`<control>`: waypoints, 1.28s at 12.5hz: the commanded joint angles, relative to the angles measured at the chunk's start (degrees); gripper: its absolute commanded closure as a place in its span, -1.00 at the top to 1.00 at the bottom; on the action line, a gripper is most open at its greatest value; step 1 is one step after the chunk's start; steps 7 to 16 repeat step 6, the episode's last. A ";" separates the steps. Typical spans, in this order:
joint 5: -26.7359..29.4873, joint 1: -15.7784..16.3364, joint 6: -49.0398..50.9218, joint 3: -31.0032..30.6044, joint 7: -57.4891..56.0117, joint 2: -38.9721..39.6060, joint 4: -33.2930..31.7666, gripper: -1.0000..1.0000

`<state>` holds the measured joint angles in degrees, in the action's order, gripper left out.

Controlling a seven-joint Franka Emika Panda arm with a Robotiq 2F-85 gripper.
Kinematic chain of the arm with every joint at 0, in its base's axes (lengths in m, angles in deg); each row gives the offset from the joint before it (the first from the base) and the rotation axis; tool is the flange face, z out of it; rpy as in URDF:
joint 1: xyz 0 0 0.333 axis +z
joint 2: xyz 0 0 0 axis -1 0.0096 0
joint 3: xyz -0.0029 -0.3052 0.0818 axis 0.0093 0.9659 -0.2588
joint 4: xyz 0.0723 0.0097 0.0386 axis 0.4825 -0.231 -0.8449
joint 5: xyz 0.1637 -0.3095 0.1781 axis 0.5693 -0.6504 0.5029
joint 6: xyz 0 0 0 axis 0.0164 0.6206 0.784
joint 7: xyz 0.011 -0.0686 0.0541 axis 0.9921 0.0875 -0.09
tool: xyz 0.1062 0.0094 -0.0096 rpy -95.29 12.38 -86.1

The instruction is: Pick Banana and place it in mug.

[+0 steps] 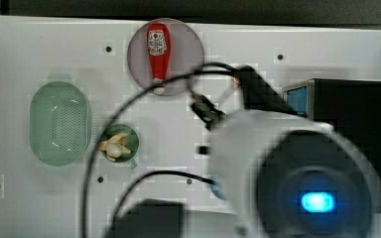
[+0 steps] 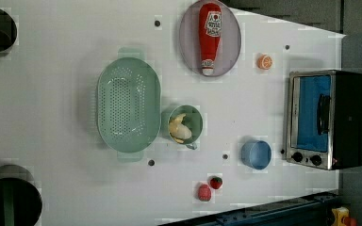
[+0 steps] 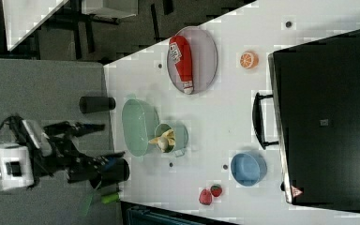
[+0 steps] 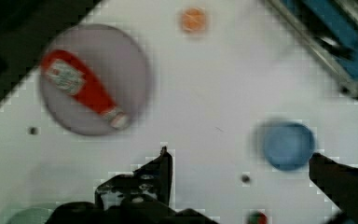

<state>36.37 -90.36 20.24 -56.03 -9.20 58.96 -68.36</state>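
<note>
Pale yellow and cream, the banana (image 2: 179,127) lies inside the teal mug (image 2: 186,124), which sits just beside the perforated colander (image 2: 128,104) on the white table (image 2: 52,117); it looks like light, stiff plastic, smooth enough to slip, best pinched across its curved middle. The gripper (image 3: 93,143) hangs wide open and empty, well apart from the mug. Nearby are the ketchup bottle (image 2: 209,36) on its plate (image 2: 232,42), a blue bowl (image 2: 256,154), an orange slice (image 2: 264,61) and the toaster oven (image 2: 325,120), none crowding the mug.
</note>
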 commanded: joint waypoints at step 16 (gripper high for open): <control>0.29 -0.50 2.62 0.73 1.06 3.78 0.22 1.00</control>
